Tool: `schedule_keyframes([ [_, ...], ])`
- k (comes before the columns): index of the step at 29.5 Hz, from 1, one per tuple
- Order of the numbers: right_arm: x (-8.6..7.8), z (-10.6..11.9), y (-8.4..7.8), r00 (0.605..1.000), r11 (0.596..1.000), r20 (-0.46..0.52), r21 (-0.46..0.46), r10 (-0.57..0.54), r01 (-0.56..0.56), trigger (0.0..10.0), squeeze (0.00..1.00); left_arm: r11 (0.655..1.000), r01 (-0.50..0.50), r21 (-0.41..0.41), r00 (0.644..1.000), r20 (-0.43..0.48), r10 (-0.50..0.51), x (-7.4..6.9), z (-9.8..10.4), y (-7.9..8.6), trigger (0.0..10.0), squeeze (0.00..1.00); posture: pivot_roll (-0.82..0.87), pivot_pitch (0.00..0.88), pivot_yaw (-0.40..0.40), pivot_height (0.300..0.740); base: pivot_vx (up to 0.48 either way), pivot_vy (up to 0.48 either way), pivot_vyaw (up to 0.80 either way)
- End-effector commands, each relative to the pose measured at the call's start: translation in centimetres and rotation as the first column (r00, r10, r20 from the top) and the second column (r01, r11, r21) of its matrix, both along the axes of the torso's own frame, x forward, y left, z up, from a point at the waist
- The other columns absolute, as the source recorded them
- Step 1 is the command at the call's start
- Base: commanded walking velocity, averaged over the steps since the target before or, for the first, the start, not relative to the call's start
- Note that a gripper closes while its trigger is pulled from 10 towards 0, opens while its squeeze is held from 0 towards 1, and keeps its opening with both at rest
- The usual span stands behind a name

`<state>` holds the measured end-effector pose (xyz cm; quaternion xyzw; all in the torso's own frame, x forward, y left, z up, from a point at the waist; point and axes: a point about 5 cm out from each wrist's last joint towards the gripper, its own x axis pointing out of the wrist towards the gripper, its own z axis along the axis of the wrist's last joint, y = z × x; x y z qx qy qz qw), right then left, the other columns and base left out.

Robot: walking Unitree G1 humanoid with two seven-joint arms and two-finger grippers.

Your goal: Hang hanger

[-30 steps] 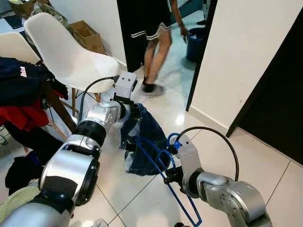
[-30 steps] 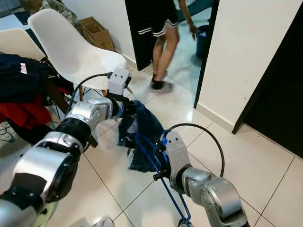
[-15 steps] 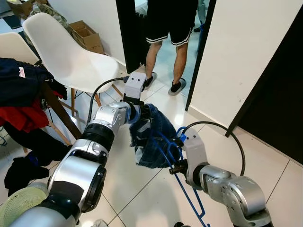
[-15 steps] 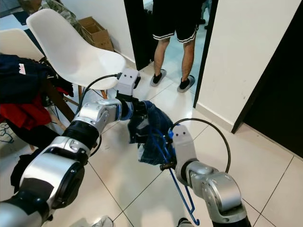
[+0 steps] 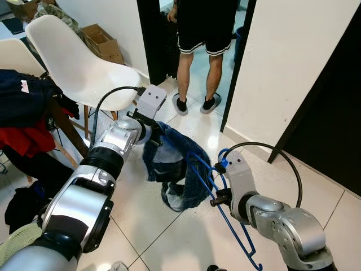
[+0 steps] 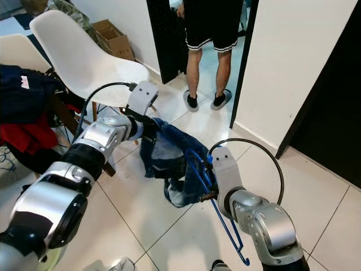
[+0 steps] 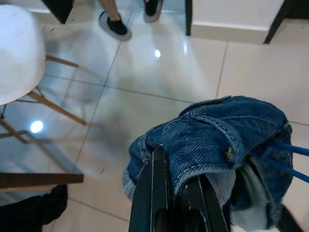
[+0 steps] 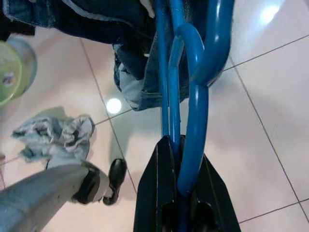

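My right gripper [image 5: 218,197] is shut on a blue plastic hanger [image 5: 232,227], which slants down toward the floor with a corner of its frame [image 5: 257,265] at the low end. A pair of blue denim shorts [image 5: 172,164] drapes over the hanger's upper end. My left gripper [image 5: 151,127] is shut on the denim's waistband, holding it up above the tiled floor. In the left wrist view the black fingers [image 7: 155,193] pinch the denim fold [image 7: 217,135]. The right wrist view has the hanger bars [image 8: 195,121] running out from between the shut fingers [image 8: 159,193].
A person's legs [image 5: 197,56] stand in the doorway ahead. A white chair [image 5: 79,62] and a rack of dark and red clothes [image 5: 25,107] are on my left. A white wall [image 5: 282,73] and a dark door [image 5: 338,124] are on the right. A rag [image 8: 53,135] lies on the floor.
The left gripper has shifted the denim slightly, spreading it along the hanger. The hanger has shifted right. The person walked into the doorway and now stands there.
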<state>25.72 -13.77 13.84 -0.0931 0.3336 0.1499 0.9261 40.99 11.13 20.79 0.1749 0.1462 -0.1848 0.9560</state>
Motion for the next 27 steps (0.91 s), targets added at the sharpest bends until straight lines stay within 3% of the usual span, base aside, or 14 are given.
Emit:
schedule_keyframes([
  [1, -0.3, -0.2, -0.2, 1.0, 0.999, -0.012, -0.041, -0.002, 0.002, 10.0, 0.0, 0.999, -0.042, 0.034, 0.999, 0.014, 0.041, 0.0, -0.3, 1.3, 10.0, 0.0, 0.02, 0.209, 0.074, 0.74, 0.0, 0.0, 0.0],
  [8, -0.4, -0.3, -0.4, 1.0, 0.998, -0.013, -0.055, -0.013, 0.012, 10.0, 0.0, 0.999, -0.032, 0.014, 0.999, -0.003, 0.032, -0.2, -0.7, 1.0, 10.0, 0.0, 0.02, 0.214, 0.074, 0.74, 0.0, 0.0, 0.0],
  [13, -0.2, 0.0, -0.1, 1.0, 0.999, 0.004, -0.035, -0.009, 0.01, 10.0, 0.0, 0.998, 0.034, -0.052, 0.999, -0.041, -0.036, -0.7, -1.2, -0.9, 10.0, 0.0, 0.02, 0.213, 0.075, 0.74, 0.0, 0.0, 0.0],
  [27, 1.3, 1.7, 0.7, 0.994, 1.0, 0.108, 0.011, -0.019, 0.018, 10.0, 0.0, 0.985, 0.116, -0.129, 0.989, -0.08, -0.127, -1.5, -1.6, -3.9, 10.0, 0.0, 0.02, 0.219, 0.084, 0.74, 0.0, 0.0, 0.0],
])
